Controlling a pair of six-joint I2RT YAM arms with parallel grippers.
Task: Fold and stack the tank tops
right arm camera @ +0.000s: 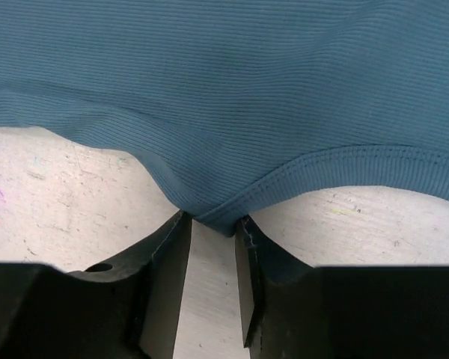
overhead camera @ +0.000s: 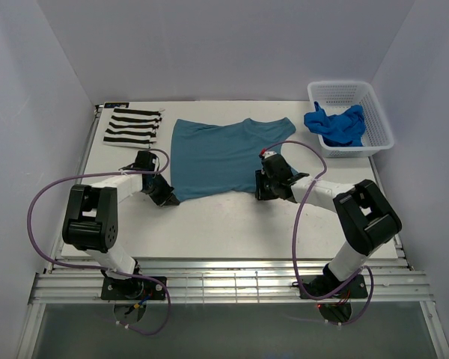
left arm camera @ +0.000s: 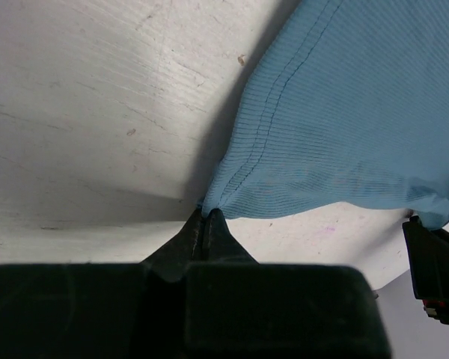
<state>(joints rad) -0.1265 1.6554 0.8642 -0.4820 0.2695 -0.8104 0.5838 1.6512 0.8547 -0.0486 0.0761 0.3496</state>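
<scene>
The striped top lies folded into a neat rectangle at the far left of the table, so by my reading one of three is done. The teal top is spread flat mid-table, not yet folded, and looks to be the one in hand. The blue top sits crumpled in the white lattice basket at the far right, untouched. The left hand is closed tight on the teal top's near left corner, where the cloth bunches to a point. The right hand sits at the near hem, its fingers apart either side of a dip in the edge, not yet pinching it. The teal cloth is a fine ribbed knit, thin and limp, with double-stitched seams and a banded hem. The table is matt white and scuffed.
</scene>
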